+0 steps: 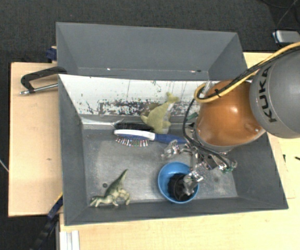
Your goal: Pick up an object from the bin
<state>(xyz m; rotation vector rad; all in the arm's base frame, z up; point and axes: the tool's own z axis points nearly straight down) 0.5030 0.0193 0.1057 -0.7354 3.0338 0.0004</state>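
Five loose things lie on the floor of the grey sheet-metal bin (92,160); we take them from the front. Nearest the robot's metal gripper (193,179) is a round blue plastic cup (164,184) with a dark inside; it stands mouth up near the front wall, a little right of the middle. The gripper's tip is at the cup's right rim and reaches over the dark opening; whether it touches the rim we cannot tell; nor can we tell whether the gripper is parted or closed, since its bright metal parts run together there. Above the gripper sits the rounded orange cover (225,120) of the wrist; yellow and black cables (244,78) arch over it towards the grey arm body (288,95) at the right. In the front left corner stands a small green-and-tan plastic dinosaur (112,193), tail raised towards the middle, well apart from the cup. Along the back of the floor, just in front of a black-bristled brush, lies a hairbrush with a white-and-blue handle and thin pale bristles (133,133), lengthwise from left to right; just beside its right end, against the back wall, leans a yellow-green soft toy animal (159,117); both are apart from the gripper, the toy near the orange cover's left edge.
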